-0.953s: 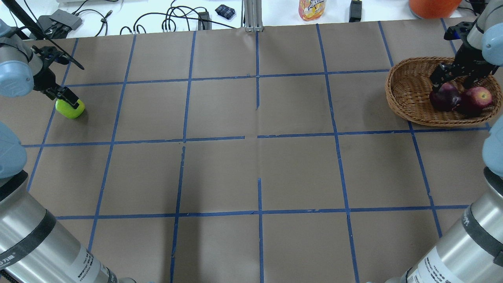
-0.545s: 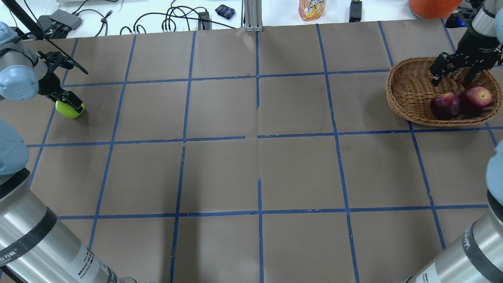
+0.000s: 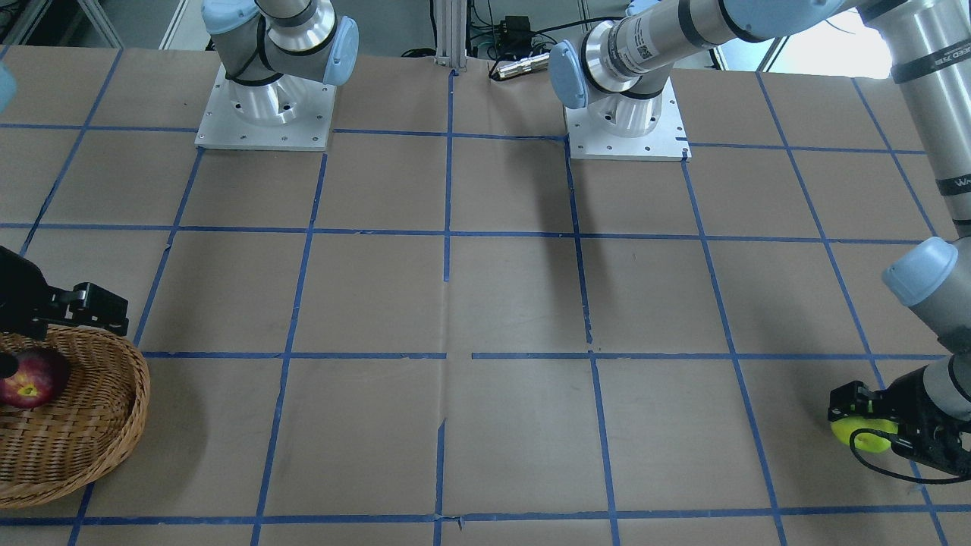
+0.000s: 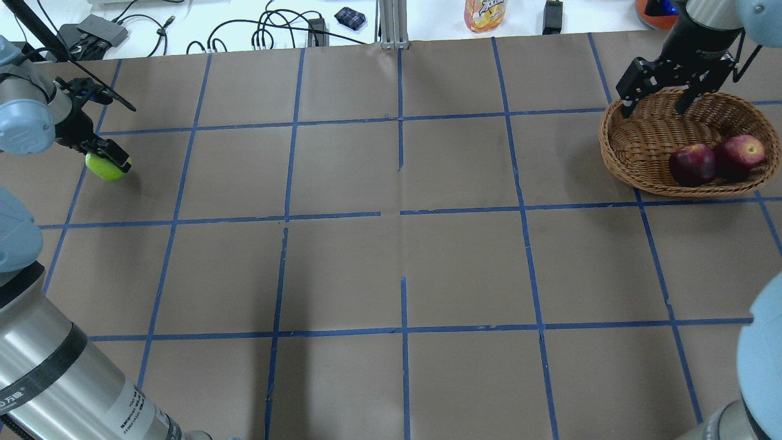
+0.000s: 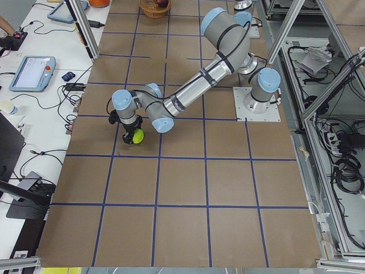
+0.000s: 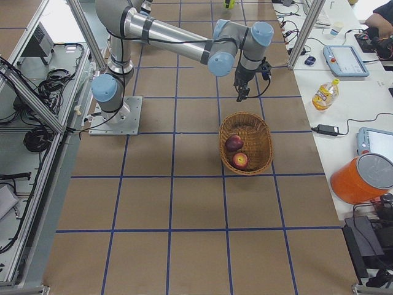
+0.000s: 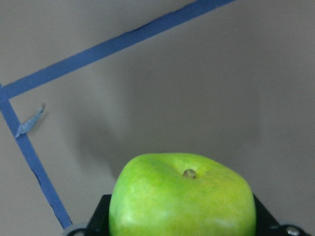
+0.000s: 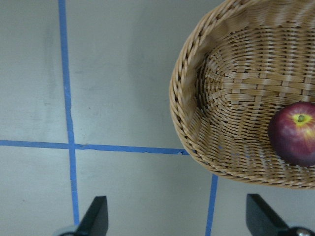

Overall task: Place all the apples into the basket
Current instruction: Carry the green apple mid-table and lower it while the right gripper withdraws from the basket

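Observation:
The wicker basket [image 4: 606, 137] stands at the table's far right, and also shows in the front view [image 3: 114, 425] and right view [image 6: 222, 132]. The maroon apple [image 4: 691, 165] and the red apple [image 4: 740, 156] lie in it, touching. One of them shows in the right wrist view [image 8: 295, 132]. My right gripper [image 4: 654, 107] is open and empty, above the basket's far left rim [image 8: 179, 98]. The yellow-green apple [image 4: 104, 168] is at the far left. My left gripper [image 4: 109, 160] is closing on it, low over the table [image 7: 182, 196].
Brown paper with a blue tape grid covers the table. A juice bottle [image 4: 486, 13], cables [image 4: 269, 30] and an orange container [image 4: 666, 12] lie beyond the far edge. The arm bases [image 3: 265, 114] [image 3: 626, 121] stand on the near side.
My right gripper has let go of the maroon apple in the basket and moved up and away to the far left rim. My left gripper with the green apple shifted slightly.

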